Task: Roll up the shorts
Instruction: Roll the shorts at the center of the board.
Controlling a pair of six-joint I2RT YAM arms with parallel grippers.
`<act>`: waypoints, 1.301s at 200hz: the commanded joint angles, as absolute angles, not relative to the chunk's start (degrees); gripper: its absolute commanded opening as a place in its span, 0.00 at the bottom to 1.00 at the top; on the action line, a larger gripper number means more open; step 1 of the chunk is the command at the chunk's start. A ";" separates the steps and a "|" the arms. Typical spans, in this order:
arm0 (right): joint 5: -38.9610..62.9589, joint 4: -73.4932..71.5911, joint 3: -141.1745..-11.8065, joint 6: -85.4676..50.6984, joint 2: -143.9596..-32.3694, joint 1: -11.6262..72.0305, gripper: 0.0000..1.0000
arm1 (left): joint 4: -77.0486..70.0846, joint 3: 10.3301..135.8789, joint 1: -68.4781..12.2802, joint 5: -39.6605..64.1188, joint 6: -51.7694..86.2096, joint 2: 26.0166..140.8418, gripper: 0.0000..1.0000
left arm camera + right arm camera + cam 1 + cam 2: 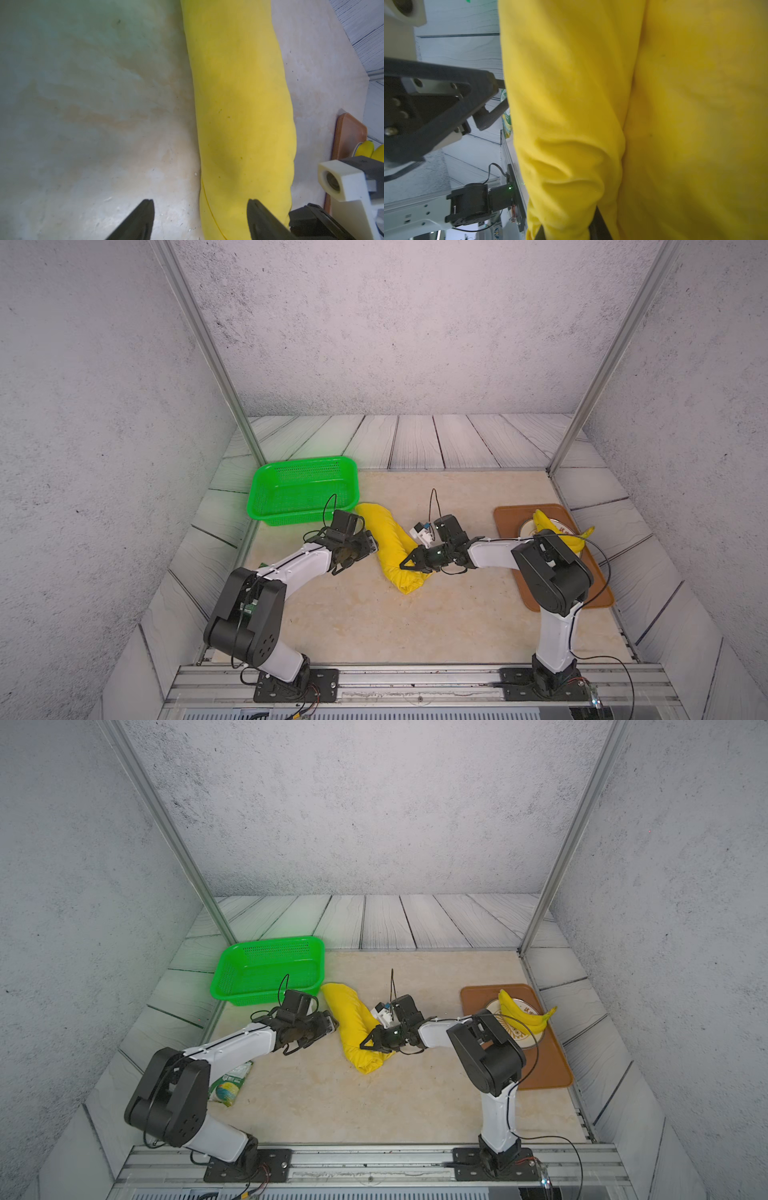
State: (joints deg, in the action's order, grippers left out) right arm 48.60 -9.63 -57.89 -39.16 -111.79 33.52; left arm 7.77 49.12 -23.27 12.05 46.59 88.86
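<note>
Shows the shorts rolled into a long tube on the surface, one end just beside the green basket. Pinches fabric near the roll's other end with the right hand, fingers nearly together. Poses the left hand wide open beside the roll, gripping nothing; reaches both forearms in low from opposite sides.

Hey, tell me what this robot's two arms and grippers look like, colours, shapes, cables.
The left arm and right arm both have white link shells and bulky black joint housings. The left gripper and right gripper are black, with tapered fingers. A thin black cable loops above each wrist, and a white camera mount sits on the right wrist.
</note>
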 commanded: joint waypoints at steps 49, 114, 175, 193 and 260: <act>49.30 -0.25 -60.38 -35.98 -114.92 33.13 0.20 | 3.06 55.33 -26.31 10.36 42.13 96.30 0.76; 36.65 18.41 -63.64 -24.76 -108.88 33.12 0.47 | 4.43 54.69 -27.22 9.31 43.41 105.43 0.72; 21.20 29.49 -61.58 -18.35 -95.96 34.27 0.52 | 4.95 53.56 -28.69 9.38 43.93 105.06 0.71; 17.43 30.15 -61.00 -16.72 -92.06 36.61 0.54 | 4.36 52.92 -28.91 9.98 44.57 105.23 0.71; 1.96 28.50 -66.19 -12.93 -91.89 50.00 0.69 | 3.17 51.66 -29.05 11.75 46.16 104.49 0.70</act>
